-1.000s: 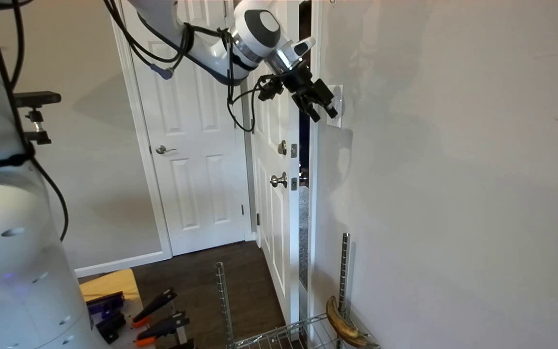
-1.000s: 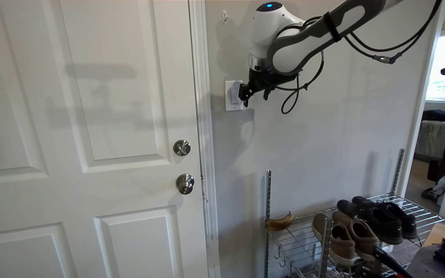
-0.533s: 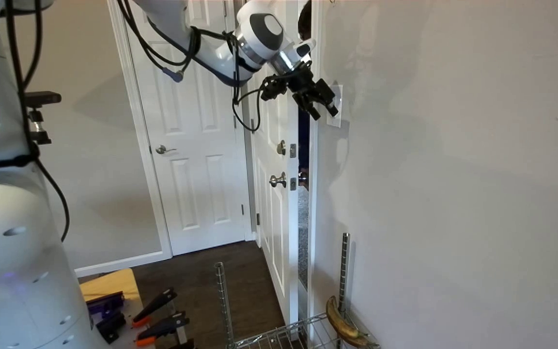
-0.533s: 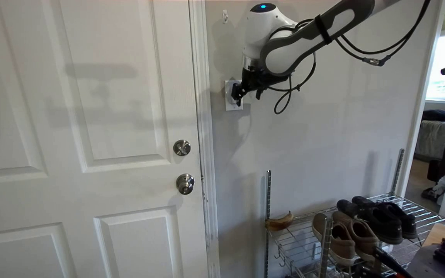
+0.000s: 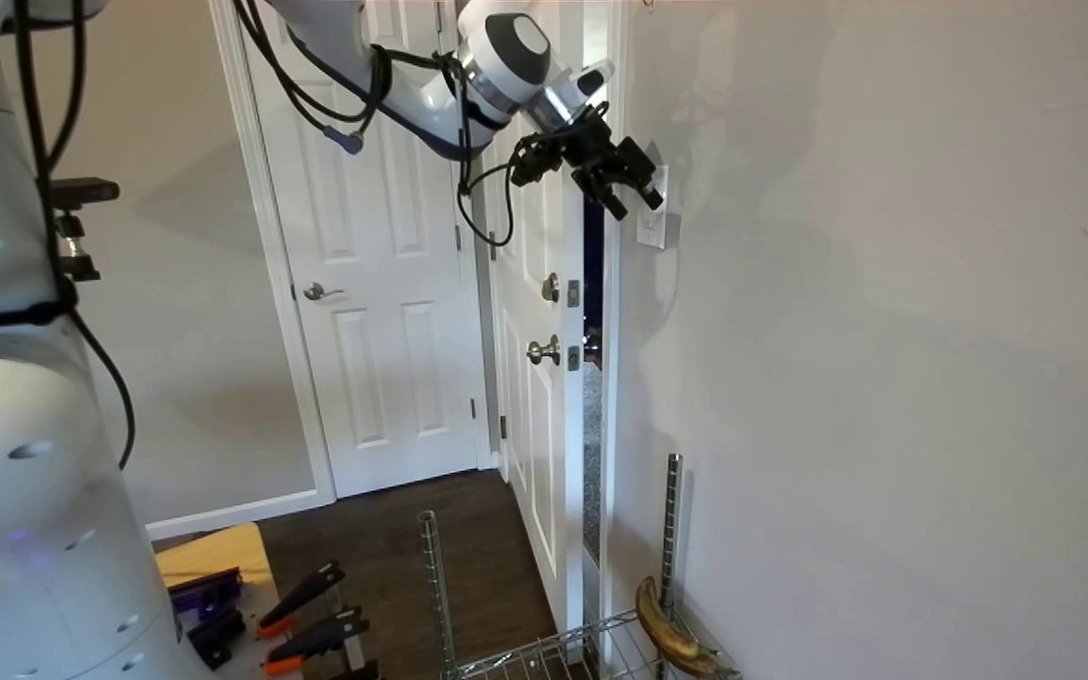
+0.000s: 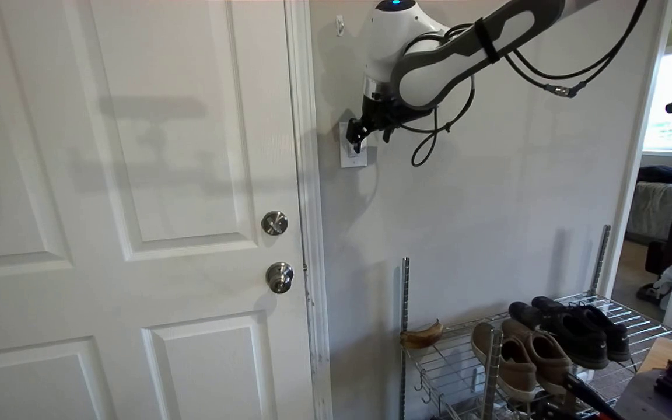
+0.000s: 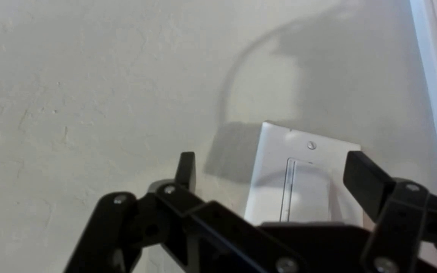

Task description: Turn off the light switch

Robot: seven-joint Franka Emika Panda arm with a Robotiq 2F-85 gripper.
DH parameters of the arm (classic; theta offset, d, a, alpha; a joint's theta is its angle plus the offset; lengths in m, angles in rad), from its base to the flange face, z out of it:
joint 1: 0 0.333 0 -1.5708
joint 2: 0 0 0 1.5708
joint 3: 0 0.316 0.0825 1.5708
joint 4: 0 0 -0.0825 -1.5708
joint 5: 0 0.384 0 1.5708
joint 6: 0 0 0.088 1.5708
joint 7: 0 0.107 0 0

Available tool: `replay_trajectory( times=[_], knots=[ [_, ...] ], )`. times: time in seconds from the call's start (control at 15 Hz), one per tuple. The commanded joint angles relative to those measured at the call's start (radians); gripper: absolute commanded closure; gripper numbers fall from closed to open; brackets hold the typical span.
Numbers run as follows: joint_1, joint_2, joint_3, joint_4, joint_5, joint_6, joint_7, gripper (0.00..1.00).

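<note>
I hold my tool [image 7: 272,168], fingers [image 7: 366,182] spread apart, in front of the white light switch [image 7: 305,180] on the wall [image 7: 108,94]; contact unclear.

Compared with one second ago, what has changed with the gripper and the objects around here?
The gripper shifted toward the left of an exterior view, further across the light switch, and rose slightly. Nothing was visibly taken hold of or let go; the jaws stayed open. The banana and the brown shoes stayed as they were.
</note>
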Motion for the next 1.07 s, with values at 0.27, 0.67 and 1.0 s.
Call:
replay_trajectory(
  times=[0.27,0.67,1.0],
  knots=[
    [0.003,0.075,-0.009,0.087,-0.049,-0.006,-0.025,0.0],
    [-0.005,0.087,-0.046,0.079,-0.049,-0.022,-0.008,0.0],
    [0.002,0.076,-0.04,0.079,-0.027,-0.019,-0.026,0.0]
  ],
)
